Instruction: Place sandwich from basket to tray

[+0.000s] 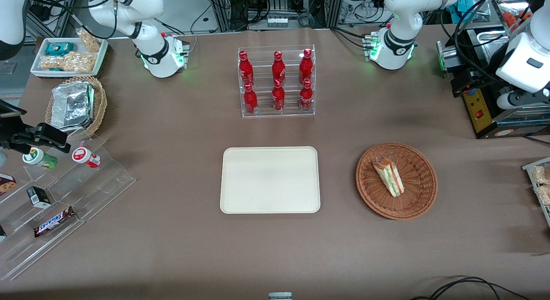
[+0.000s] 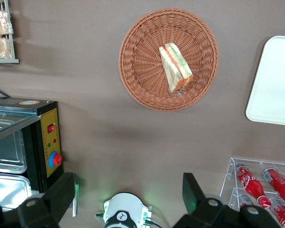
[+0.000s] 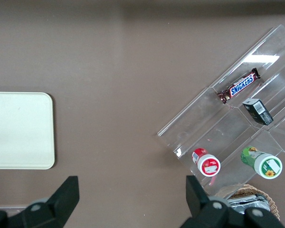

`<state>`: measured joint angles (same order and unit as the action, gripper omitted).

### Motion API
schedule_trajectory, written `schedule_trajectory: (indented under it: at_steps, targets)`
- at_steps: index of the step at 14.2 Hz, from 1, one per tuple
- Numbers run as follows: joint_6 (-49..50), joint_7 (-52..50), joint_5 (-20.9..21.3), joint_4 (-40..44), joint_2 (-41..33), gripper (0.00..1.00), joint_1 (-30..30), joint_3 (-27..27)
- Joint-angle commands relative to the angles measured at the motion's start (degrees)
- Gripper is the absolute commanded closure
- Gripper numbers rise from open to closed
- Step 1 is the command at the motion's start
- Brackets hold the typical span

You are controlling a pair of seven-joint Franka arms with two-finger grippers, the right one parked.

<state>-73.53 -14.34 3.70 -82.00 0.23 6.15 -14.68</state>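
Here, sandwich (image 1: 388, 176) in basket (image 1: 419, 201), tray (image 1: 270, 179) bare, gripper (image 2: 128, 197) wide open above, Snickers bar (image 1: 54, 221) readable.

1. The table (image 1: 172, 231) is covered in plain dull brown.
2. The basket (image 1: 419, 197) is reddish-brown woven wicker.
3. The sandwich (image 1: 388, 176) has pale bread with red-orange and green layers.
4. The tray (image 1: 270, 180) is plain cream.
5. The bottles (image 1: 277, 81) are red with white lettering, in a clear rack.
6. The gripper (image 2: 128, 199), high above the table near the arm's base, has black fingers (image 2: 192, 190), set wide apart.
7. The box (image 1: 483, 113) is black with a yellow panel and a red button.
8. The arm base (image 1: 393, 50) is white, glowing green.
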Motion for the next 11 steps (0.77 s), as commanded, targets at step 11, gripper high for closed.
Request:
schedule_trajectory:
  at_steps: [11]
  targets:
    - [-1.0, -0.07, -0.97, -2.37, -2.43, 0.0, 0.71, 0.7]
